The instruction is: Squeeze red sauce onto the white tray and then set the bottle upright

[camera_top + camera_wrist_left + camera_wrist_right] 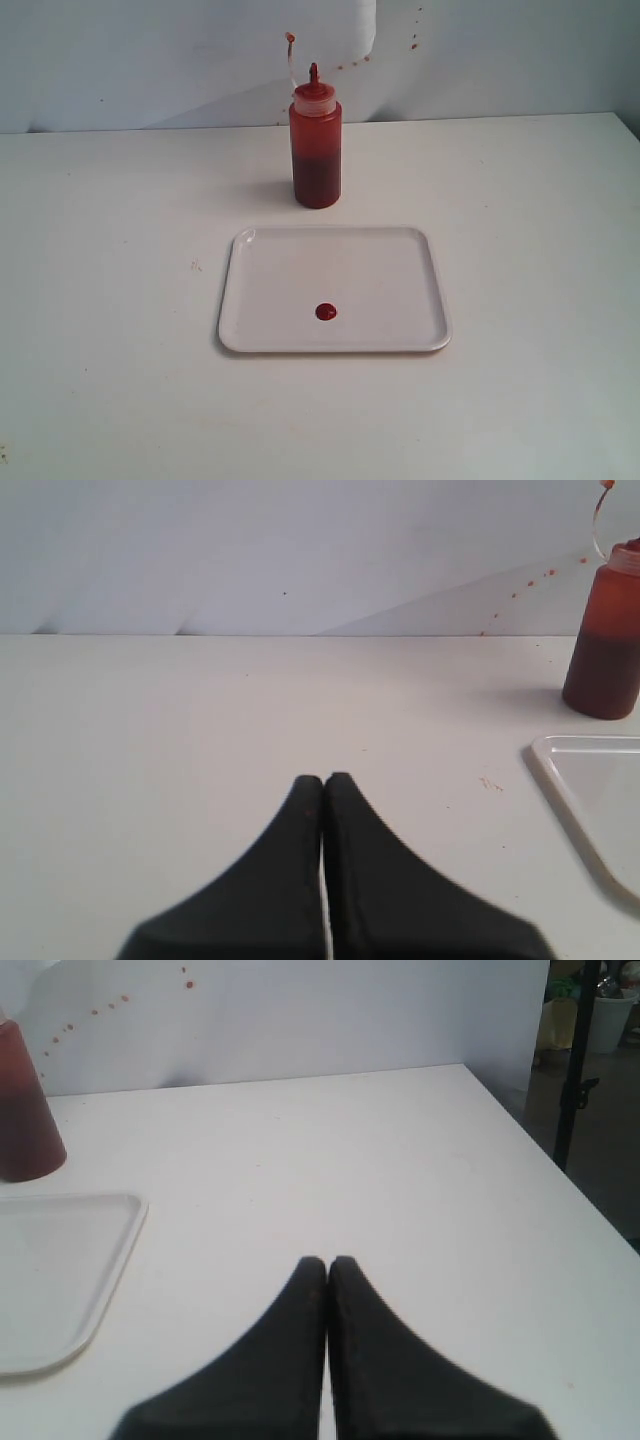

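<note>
Left: the left gripper (322,780) is hovering well above the bare white table (110,300) with its jaws pressed together and nothing between them, well apart from the task's things.

Centre: the bottle (316,150) is standing upright just beyond the far rim of the white tray (380,270), near it but not touching. Its thin cap (290,38) is dangling on its tether above the red-stained nozzle, so the nozzle is sitting open. Dark sauce is filling the lower part of the body, and a thinner red film is coating the wall above. A small round blob of red sauce (326,311) is lying on the tray floor, towards the near rim. Both parts of the task appear done.

Handling, as a judgement: the translucent wall is probably soft and yielding, so any firm pinch is likely to push sauce out of the uncapped nozzle. The weight is sitting low, which is helping the bottle stand. A light hold across the mid-body, below the shoulder, looks safest; the smooth plastic may be slippery.

Right: the right gripper (327,1262) is likewise hanging over bare table, jaws meeting and empty, clear of tray and bottle.
</note>
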`<act>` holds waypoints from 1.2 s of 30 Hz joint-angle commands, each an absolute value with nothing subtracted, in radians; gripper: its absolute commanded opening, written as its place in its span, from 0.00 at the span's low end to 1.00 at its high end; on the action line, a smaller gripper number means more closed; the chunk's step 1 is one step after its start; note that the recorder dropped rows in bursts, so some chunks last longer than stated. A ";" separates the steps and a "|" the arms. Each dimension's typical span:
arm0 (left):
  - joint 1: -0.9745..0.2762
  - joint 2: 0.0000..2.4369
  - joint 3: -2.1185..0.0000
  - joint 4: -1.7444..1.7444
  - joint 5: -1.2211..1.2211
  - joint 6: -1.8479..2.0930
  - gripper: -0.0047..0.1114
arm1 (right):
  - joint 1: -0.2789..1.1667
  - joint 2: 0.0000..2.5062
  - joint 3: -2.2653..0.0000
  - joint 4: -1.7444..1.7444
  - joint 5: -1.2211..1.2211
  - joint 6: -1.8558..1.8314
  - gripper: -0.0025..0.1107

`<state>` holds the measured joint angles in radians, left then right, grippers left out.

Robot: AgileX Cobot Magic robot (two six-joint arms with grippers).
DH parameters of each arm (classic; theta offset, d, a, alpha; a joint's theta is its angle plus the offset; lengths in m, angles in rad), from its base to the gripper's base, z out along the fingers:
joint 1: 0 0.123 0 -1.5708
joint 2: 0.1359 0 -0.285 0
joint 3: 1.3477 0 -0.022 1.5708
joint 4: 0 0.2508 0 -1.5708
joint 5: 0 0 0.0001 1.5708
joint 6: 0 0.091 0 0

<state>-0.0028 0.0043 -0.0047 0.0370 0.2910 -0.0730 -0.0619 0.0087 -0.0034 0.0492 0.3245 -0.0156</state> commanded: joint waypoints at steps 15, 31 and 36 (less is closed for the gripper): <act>0.000 0.000 0.000 0.040 0.284 -0.072 0.04 | -0.059 0.000 0.000 -0.014 0.326 -0.014 0.02; 0.000 0.000 0.000 0.040 0.284 -0.072 0.04 | -0.059 0.000 0.000 -0.035 0.326 -0.014 0.02; 0.000 0.000 0.000 0.040 0.284 -0.072 0.04 | -0.059 0.000 0.000 -0.035 0.326 -0.014 0.02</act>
